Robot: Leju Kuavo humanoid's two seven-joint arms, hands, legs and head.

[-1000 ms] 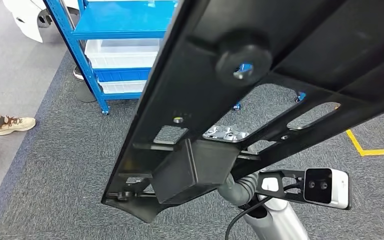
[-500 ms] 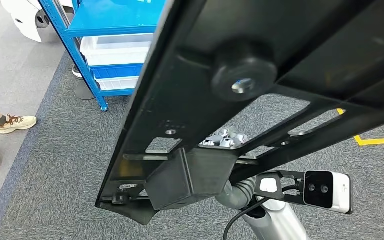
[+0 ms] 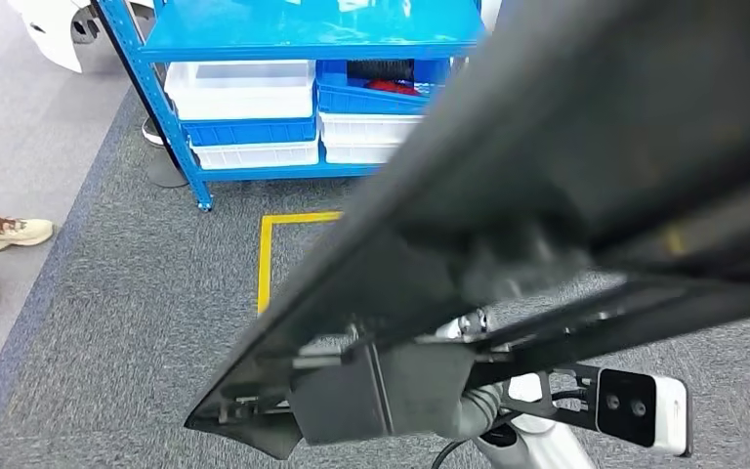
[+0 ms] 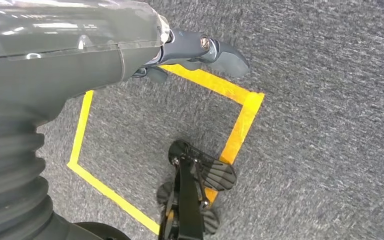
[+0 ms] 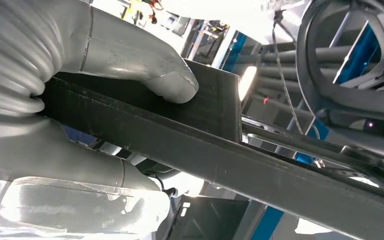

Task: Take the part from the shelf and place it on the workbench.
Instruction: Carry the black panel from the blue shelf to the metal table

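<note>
The long black part [image 3: 566, 195] was motion-blurred and ran off the head view's top and right edges, hiding most of the right hand [image 5: 70, 115] gripping it, while the blue shelf [image 3: 303, 39] and a person's shoes [image 3: 0, 234] were cropped at the frame's edges.

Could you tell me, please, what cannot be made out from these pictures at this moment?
- Black part: motion-blurred in the head view, cut off at the top and right edges.
- Right robot hand: its fingers are mostly hidden behind the part in the head view.
- Blue shelf: its right side is hidden by the part.
- Person: cut off by the left edge.
</note>
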